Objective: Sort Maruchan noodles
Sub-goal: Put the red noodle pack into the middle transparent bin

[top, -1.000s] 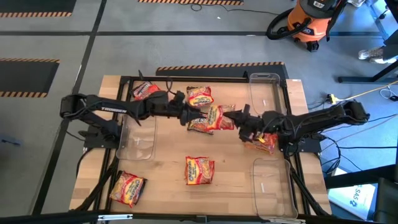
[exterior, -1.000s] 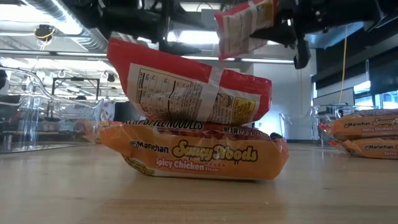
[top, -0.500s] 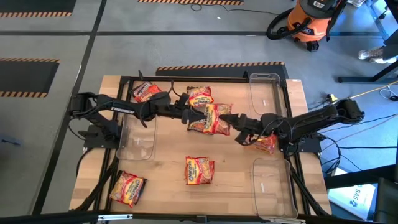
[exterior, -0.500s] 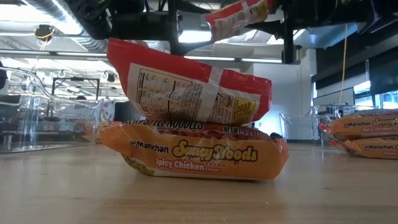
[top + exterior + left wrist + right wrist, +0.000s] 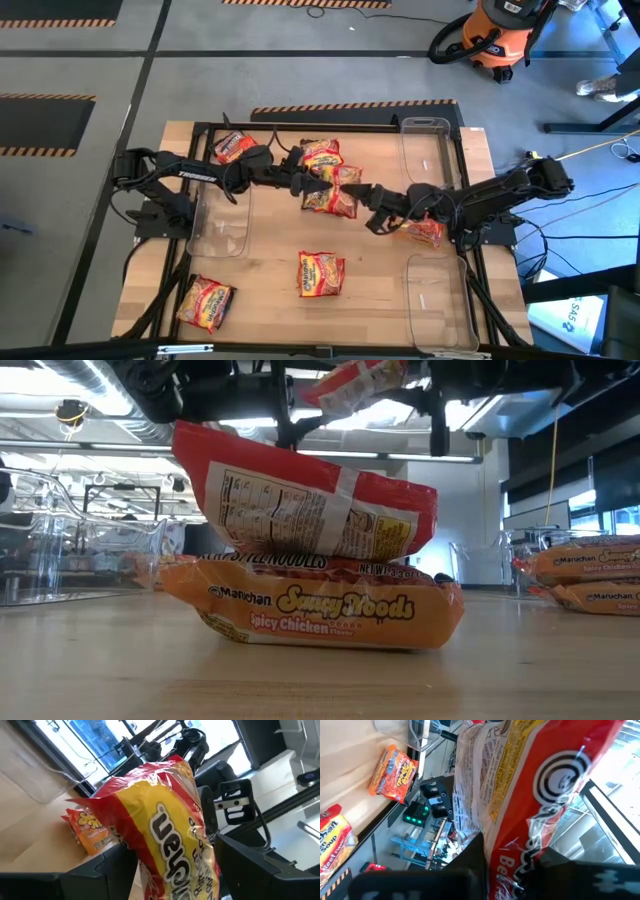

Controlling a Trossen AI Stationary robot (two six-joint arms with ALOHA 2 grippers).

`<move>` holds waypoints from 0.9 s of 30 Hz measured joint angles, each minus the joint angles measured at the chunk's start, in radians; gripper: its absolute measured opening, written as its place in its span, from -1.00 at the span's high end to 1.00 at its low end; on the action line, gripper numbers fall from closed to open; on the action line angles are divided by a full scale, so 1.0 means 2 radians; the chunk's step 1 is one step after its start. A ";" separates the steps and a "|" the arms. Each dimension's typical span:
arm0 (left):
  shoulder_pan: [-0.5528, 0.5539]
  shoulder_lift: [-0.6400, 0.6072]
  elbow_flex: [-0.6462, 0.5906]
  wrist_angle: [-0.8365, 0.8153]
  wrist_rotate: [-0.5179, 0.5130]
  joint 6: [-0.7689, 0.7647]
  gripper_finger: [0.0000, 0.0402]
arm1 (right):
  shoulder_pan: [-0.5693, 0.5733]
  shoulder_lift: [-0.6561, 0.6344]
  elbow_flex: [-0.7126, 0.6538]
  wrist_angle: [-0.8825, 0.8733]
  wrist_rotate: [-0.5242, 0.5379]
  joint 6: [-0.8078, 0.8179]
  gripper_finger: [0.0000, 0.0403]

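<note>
Red-yellow Maruchan noodles (image 5: 321, 273) packets scattered across table.
</note>
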 joint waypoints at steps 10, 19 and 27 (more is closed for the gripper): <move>0.000 0.000 0.001 0.032 0.035 0.017 -0.24 | 0.000 0.001 0.001 0.030 -0.022 0.001 0.74; 0.003 0.000 0.001 0.037 0.048 0.030 0.13 | 0.000 0.003 0.001 0.036 -0.021 0.037 0.74; 0.003 0.000 0.000 0.045 0.048 0.032 0.40 | 0.000 0.003 0.001 0.035 -0.016 0.104 0.64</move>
